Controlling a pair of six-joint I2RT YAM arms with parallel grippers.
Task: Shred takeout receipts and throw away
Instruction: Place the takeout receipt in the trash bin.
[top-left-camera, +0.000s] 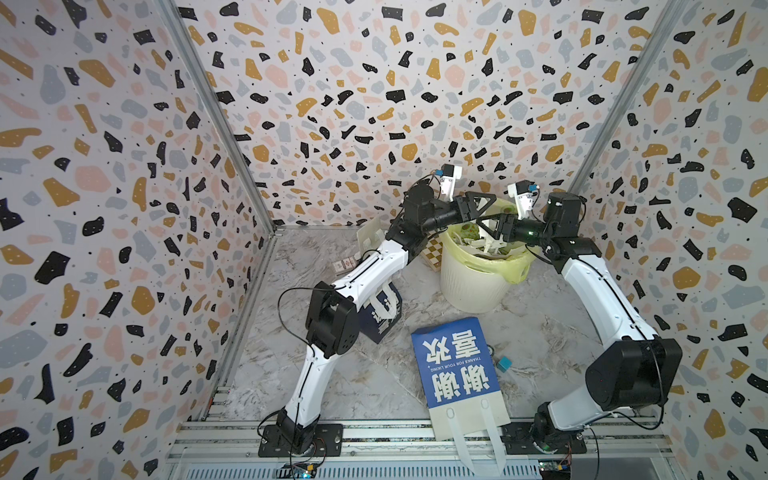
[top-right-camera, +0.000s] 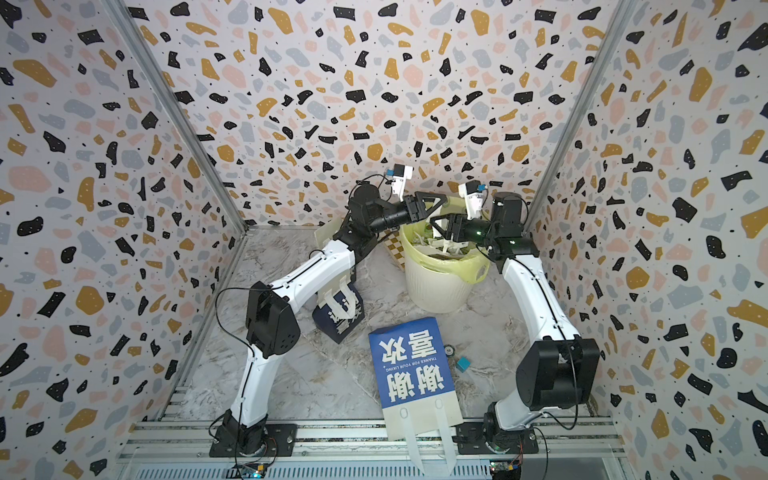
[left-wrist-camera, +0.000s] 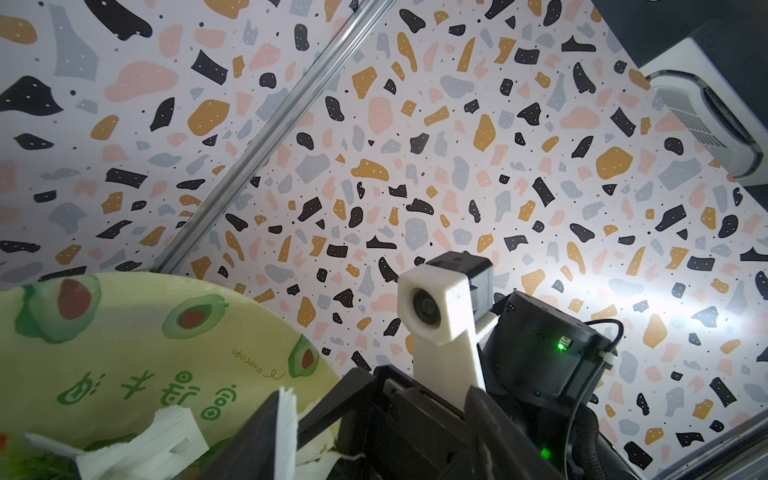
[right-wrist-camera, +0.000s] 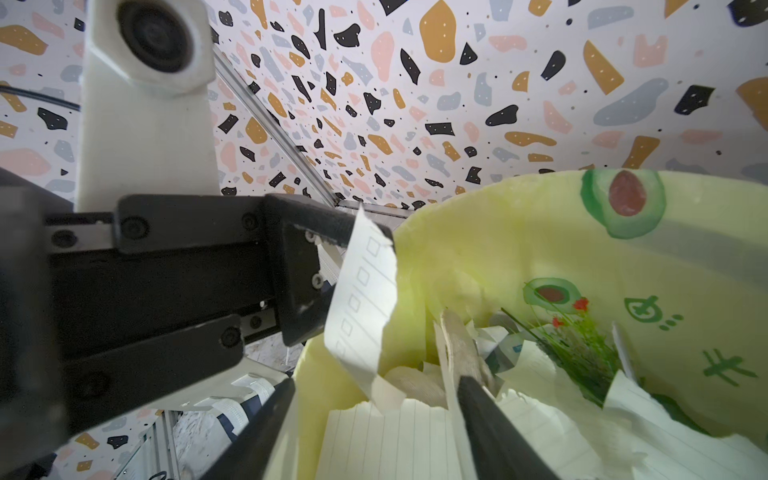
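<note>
Two black pincers meet over the mouth of a white ribbed plastic bin (top-left-camera: 469, 286) lined with a yellow-green avocado-print bag (top-left-camera: 515, 266), at the far end of the grey marble-patterned table (top-left-camera: 332, 374). The left gripper (top-left-camera: 484, 205) has its jaws apart. In the right wrist view a torn white receipt scrap with small grey printed boxes (right-wrist-camera: 361, 291) clings to one of its fingers (right-wrist-camera: 328, 226) and dangles above the liner's rim. The right gripper (top-left-camera: 489, 230) is likewise released, its two dark fingers (right-wrist-camera: 494, 432) spread wide above the heap. Beneath them lie more torn white receipt pieces with faint ruled lines (right-wrist-camera: 390, 436), piled inside the bin among other litter. Nearer the arm bases a blue-and-white paper bag with large white characters (top-left-camera: 455, 361) lies flat, with a small teal cube (top-left-camera: 504, 362) just beside it. A navy paper bag (top-left-camera: 384, 318) sits partly under the left arm.
</note>
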